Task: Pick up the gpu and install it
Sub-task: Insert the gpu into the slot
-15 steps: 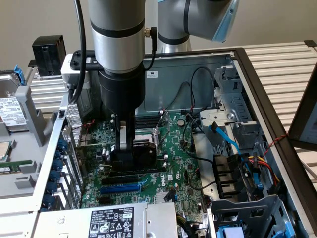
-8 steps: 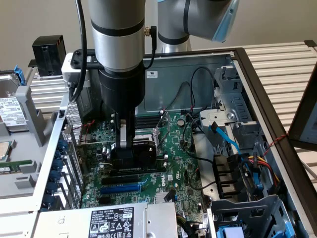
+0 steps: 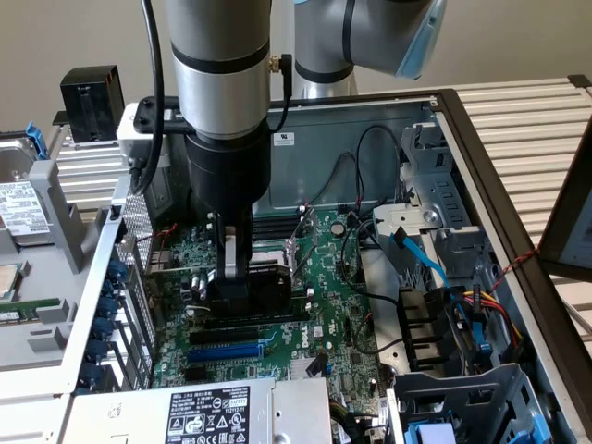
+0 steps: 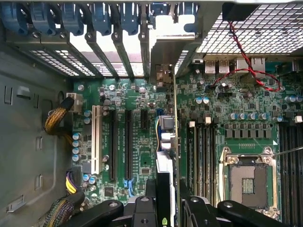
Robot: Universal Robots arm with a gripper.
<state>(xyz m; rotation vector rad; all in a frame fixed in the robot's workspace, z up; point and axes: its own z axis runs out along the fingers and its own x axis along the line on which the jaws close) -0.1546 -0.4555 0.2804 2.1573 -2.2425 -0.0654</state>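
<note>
End effector [image 4: 166, 195] clamps gpu [image 4: 165, 142], its bottom edge hidden.

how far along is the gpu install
Done: the gpu is picked up, clamped on edge in the end effector. In hand: it sits low over the motherboard expansion slots. Left: it is not released; whether it is seated cannot be told.

My arm [image 3: 220, 74] points straight down, wrist vertical. My gripper [image 3: 233, 282] hangs at its end, fingers [image 4: 142, 210] clamped on both faces of the gpu [image 3: 274, 289], holding it upright.
</note>
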